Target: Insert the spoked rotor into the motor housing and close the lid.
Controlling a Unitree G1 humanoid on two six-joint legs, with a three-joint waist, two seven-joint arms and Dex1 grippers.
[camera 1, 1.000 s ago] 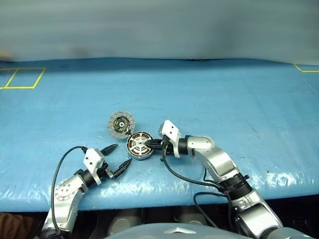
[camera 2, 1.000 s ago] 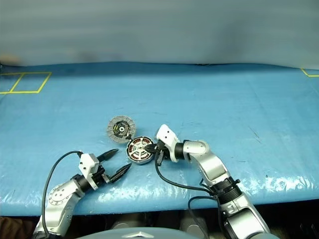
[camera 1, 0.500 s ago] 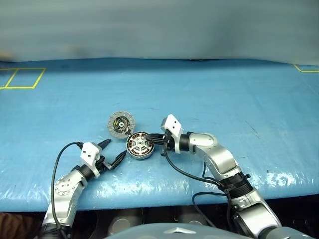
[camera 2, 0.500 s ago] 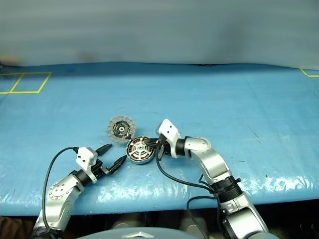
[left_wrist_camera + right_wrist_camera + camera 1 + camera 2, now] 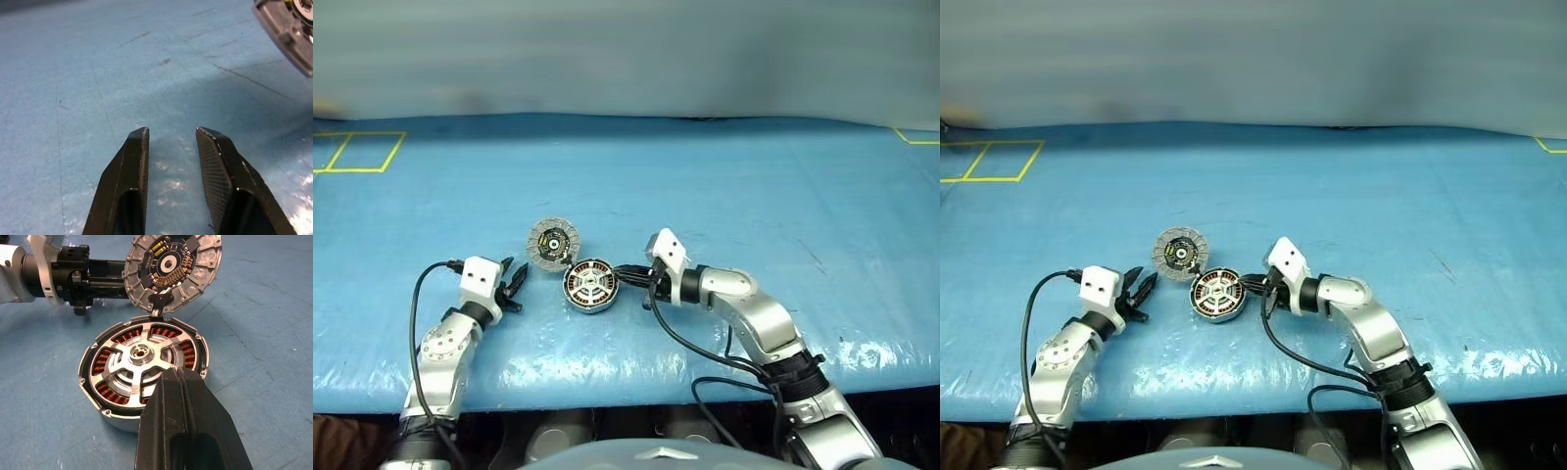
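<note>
Moved: left gripper (image 5: 517, 285) forward beside lid (image 5: 553, 242), fingers narrowed, holding nothing. Right gripper (image 5: 188, 396) pinched shut at motor housing (image 5: 590, 285) rim. Spoked rotor (image 5: 142, 363) seated inside. Lid upright on hinge: rigid, light metal; likely best pushed at its top edge.

No readable text, label, brand or number appeared anywhere. The only markings were yellow tape lines (image 5: 357, 152) forming squares on the blue table cover (image 5: 724, 186), and they carried no lettering.
</note>
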